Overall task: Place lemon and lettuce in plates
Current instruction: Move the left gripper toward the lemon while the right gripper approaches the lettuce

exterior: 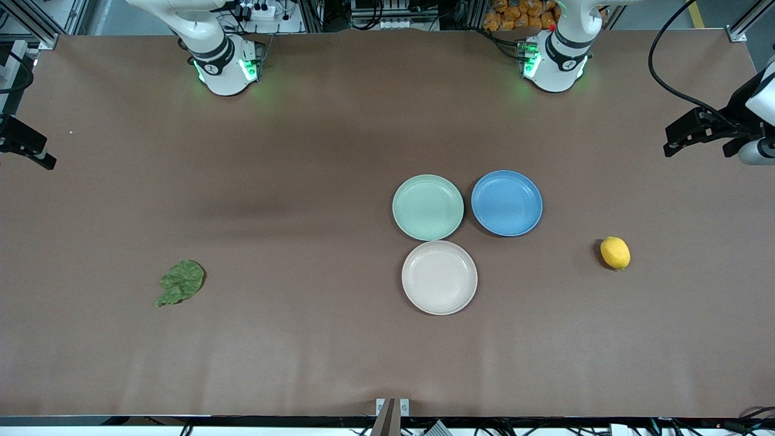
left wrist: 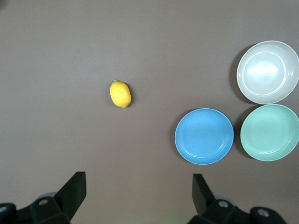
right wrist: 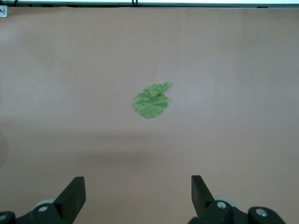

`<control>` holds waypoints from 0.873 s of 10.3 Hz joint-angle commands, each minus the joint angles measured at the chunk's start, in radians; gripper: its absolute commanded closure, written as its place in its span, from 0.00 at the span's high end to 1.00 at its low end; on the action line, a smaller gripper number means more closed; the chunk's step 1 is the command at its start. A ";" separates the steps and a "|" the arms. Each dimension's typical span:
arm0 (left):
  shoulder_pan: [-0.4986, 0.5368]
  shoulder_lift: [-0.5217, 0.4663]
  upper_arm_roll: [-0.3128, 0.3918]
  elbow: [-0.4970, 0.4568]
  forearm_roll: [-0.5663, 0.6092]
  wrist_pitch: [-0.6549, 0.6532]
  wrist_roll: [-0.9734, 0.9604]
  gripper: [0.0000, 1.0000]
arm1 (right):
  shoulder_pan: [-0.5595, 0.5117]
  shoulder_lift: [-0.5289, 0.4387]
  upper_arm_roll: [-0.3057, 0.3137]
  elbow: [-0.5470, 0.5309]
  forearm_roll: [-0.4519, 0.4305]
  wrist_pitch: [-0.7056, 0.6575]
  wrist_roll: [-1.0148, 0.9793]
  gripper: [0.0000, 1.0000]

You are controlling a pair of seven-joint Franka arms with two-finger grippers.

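Note:
The yellow lemon (exterior: 615, 252) lies on the brown table toward the left arm's end; it also shows in the left wrist view (left wrist: 120, 94). The dark green lettuce leaf (exterior: 180, 282) lies flat toward the right arm's end and shows in the right wrist view (right wrist: 152, 101). The mint green plate (exterior: 428, 207) (left wrist: 269, 132) and the beige plate (exterior: 439, 277) (left wrist: 267, 72) sit empty at mid-table, the beige one nearer the front camera. My left gripper (exterior: 678, 140) (left wrist: 139, 186) is open and empty, high over the table's end near the lemon. My right gripper (exterior: 36, 154) (right wrist: 138, 189) is open and empty, high over its own end.
A blue plate (exterior: 507, 203) (left wrist: 204, 136) sits empty beside the mint plate, toward the left arm's end. The three plates nearly touch. Both arm bases stand along the table's edge farthest from the front camera.

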 commanded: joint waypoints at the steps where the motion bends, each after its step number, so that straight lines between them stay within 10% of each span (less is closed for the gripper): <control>1: 0.001 0.044 0.003 0.022 0.021 -0.021 0.020 1.00 | 0.009 -0.023 -0.006 -0.034 -0.012 0.006 -0.002 1.00; 9: 0.096 0.206 0.012 0.008 0.027 0.062 0.014 1.00 | 0.021 -0.040 0.000 -0.103 -0.078 0.021 -0.007 1.00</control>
